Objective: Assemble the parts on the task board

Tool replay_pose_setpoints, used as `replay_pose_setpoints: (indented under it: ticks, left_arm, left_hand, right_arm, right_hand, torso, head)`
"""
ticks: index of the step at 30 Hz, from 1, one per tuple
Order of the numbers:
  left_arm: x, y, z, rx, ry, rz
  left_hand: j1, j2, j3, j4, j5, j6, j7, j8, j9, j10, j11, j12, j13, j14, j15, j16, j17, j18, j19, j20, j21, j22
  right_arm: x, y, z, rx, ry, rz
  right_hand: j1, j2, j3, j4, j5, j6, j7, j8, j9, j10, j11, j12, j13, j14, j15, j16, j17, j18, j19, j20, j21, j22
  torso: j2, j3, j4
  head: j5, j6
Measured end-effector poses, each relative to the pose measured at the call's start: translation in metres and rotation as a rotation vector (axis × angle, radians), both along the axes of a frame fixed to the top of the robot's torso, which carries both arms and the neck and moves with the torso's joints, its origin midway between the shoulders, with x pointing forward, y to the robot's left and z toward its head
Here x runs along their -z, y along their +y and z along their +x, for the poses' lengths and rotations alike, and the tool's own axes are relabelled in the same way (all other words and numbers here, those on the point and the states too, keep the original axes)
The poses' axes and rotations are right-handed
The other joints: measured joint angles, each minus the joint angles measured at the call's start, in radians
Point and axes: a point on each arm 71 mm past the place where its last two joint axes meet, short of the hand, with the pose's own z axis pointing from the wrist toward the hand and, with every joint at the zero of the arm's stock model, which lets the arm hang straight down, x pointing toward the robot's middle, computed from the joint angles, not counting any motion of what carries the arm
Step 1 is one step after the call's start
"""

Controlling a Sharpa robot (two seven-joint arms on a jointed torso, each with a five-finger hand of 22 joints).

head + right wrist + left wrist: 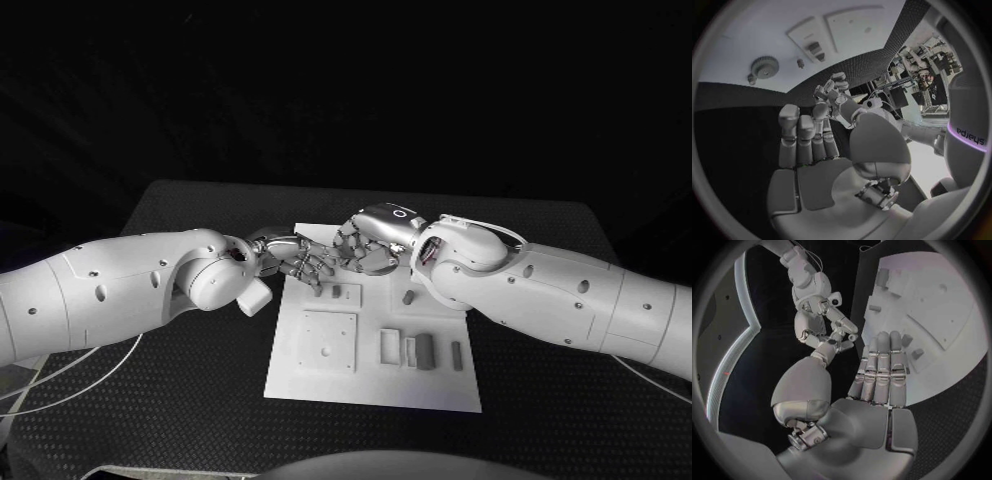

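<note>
The white task board (372,385) lies in the middle of the table. My left hand (296,262) and right hand (368,245) meet above its far left corner, thumbs touching. The left hand (879,372) holds its fingers straight and together over the board's edge (954,360), palm bare. The right hand (807,137) has bent fingers and a bare palm. I see no part between the thumbs. Several grey parts lie on the board: a gear (765,66), a small block (336,292), a peg (408,297) and upright bars (424,350).
A raised square plate (329,340) takes up the board's near left. Black matting (188,400) surrounds the board. White cables (80,385) loop by the left arm. The right arm (548,295) crosses above the board's far right corner.
</note>
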Motion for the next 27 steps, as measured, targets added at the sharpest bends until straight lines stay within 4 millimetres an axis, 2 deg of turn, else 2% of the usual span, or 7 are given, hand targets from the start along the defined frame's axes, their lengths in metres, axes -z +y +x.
replay_pose_setpoints:
  ticks: [11,21,27]
  left_arm:
    - [0.0001,-0.0035,-0.0011,0.014,0.005,-0.005]
    - [0.0004,-0.0044,-0.0014,0.025,0.011,-0.008]
    - [0.0005,-0.0045,-0.0015,0.029,0.012,-0.009]
  left_hand:
    - [-0.008,0.008,-0.003,-0.003,0.0,0.003,-0.004,0.0,0.002,0.0,0.0,0.0,0.0,-0.001,0.001,0.0,0.003,0.0,0.0,0.0,0.0,-0.001]
    - [0.0,0.025,-0.006,-0.006,0.0,0.019,-0.02,0.009,0.006,0.015,-0.015,0.007,0.005,-0.001,0.001,-0.004,0.006,0.0,-0.004,-0.004,0.0,-0.002]
    - [-0.003,0.03,-0.006,-0.006,0.0,0.019,-0.02,0.009,0.006,0.015,-0.015,0.007,0.005,-0.001,0.001,-0.004,0.006,0.0,-0.004,-0.004,0.0,-0.002]
  right_arm:
    - [0.0008,0.002,0.0016,0.001,0.001,0.0]
    - [0.0006,0.0042,0.001,-0.003,0.002,0.001]
    - [0.0004,0.0055,0.0004,-0.006,0.003,0.002]
  right_hand:
    - [0.0,0.0,0.0,0.0,0.0,0.0,-0.001,0.0,0.0,0.0,0.0,0.0,0.0,0.0,0.001,0.0,0.0,0.0,0.005,-0.002,0.0,0.0]
    - [0.0,0.0,0.0,0.0,0.0,-0.001,-0.002,0.0,0.0,0.0,0.0,0.0,-0.001,-0.001,0.002,0.0,0.0,0.001,0.005,-0.002,0.0,0.0]
    - [0.0,0.0,0.0,0.0,0.0,-0.001,-0.002,0.0,0.0,0.0,0.0,0.0,-0.001,-0.002,0.002,0.0,0.0,0.001,0.005,-0.002,0.0,0.0]
  torso:
    - [0.0,-0.0005,0.0001]
    - [0.0,-0.0005,0.0007]
    - [0.0,-0.0011,0.0007]
  head:
    - [-0.001,-0.002]
    - [-0.001,-0.004]
    - [0.0,-0.005]
